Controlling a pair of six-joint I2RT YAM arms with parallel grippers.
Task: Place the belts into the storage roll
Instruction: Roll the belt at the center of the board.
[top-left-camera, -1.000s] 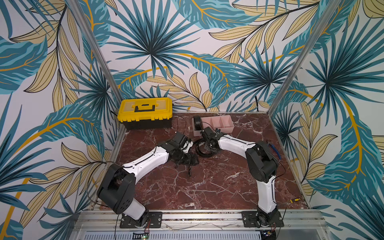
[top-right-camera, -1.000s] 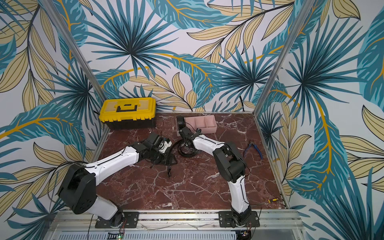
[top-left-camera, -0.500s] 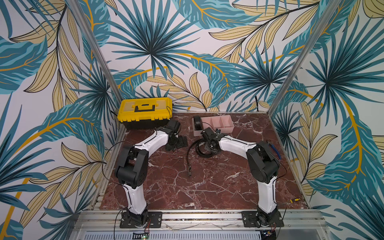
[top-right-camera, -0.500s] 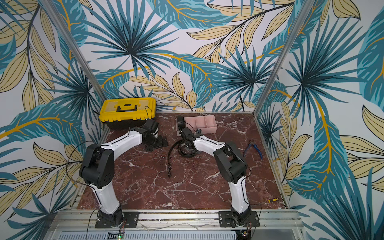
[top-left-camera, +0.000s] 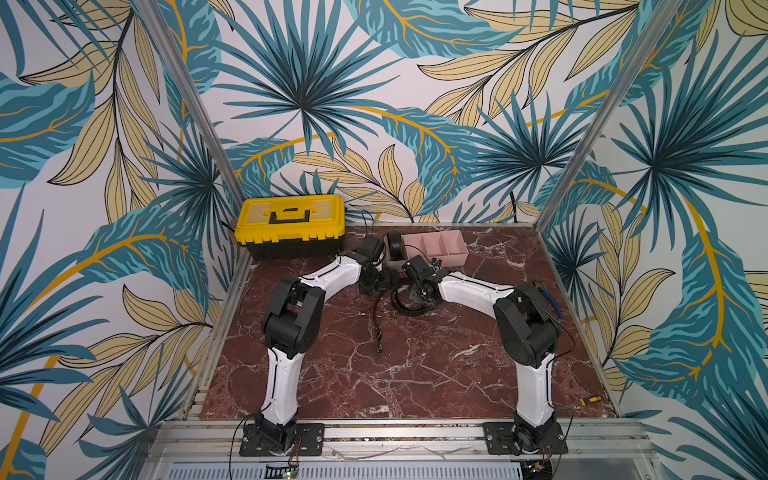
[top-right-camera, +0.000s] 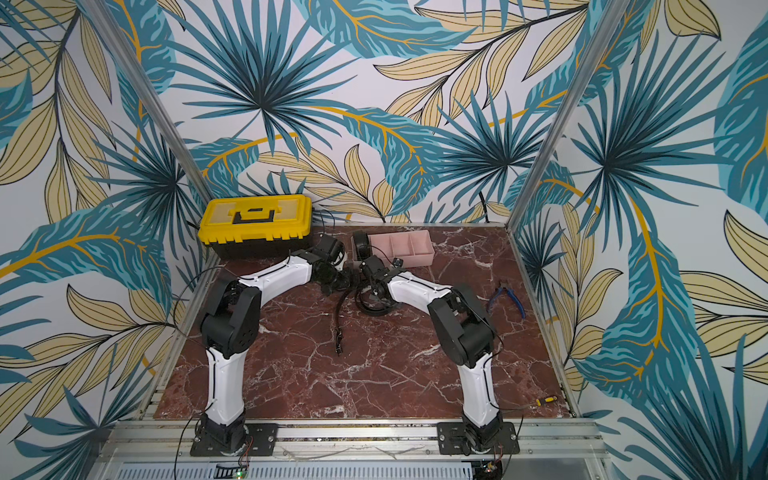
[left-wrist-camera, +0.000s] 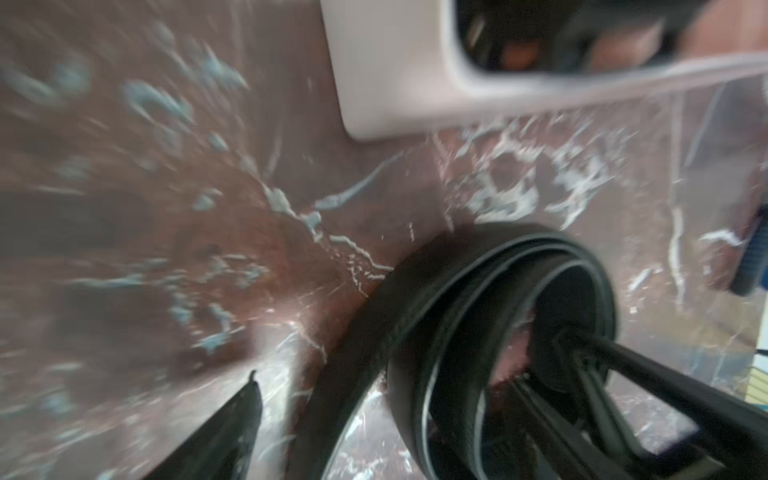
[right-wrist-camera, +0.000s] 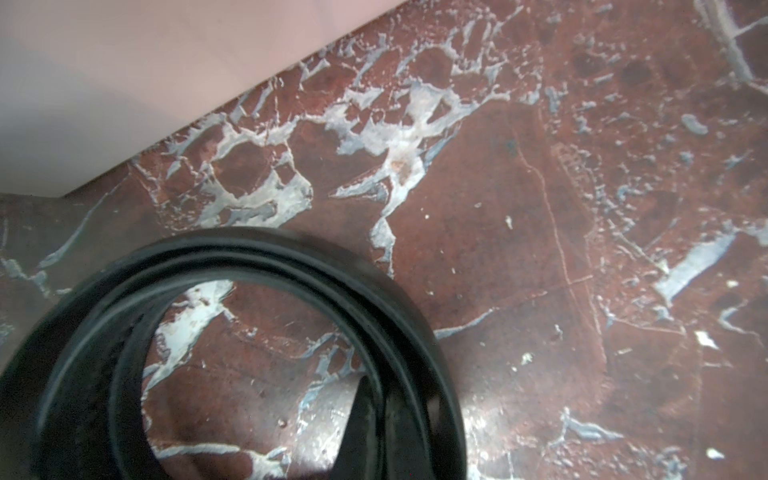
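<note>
— Loose belt (left-wrist-camera: 415, 299) first: where is it?

— Working back from my end: a yellow-handled screwdriver (top-left-camera: 590, 400) lies at the front right edge of the red marble tabletop (top-left-camera: 415, 374). Further in, the loose belt lies mid-table, its tail pointing toward me and its open loops behind that. Blue-handled pliers (top-right-camera: 509, 299) lie off to the right.

— And the jaws?

— My left gripper (left-wrist-camera: 409, 370) stands wide open, one finger outside the loops, one inside. My right gripper (top-left-camera: 417, 296) is closed. Its wrist view shows one finger (right-wrist-camera: 361, 415) against the strap's inner face, so I read it as pinching the loop wall.

— The other belt?

— The coiled belt (top-left-camera: 395, 246) stands on edge in the end compartment of the pink storage tray (top-left-camera: 453, 257), the end nearest the toolbox, just behind both grippers. The yellow-and-black toolbox (top-left-camera: 291, 220) sits closed in the far left corner.
</note>
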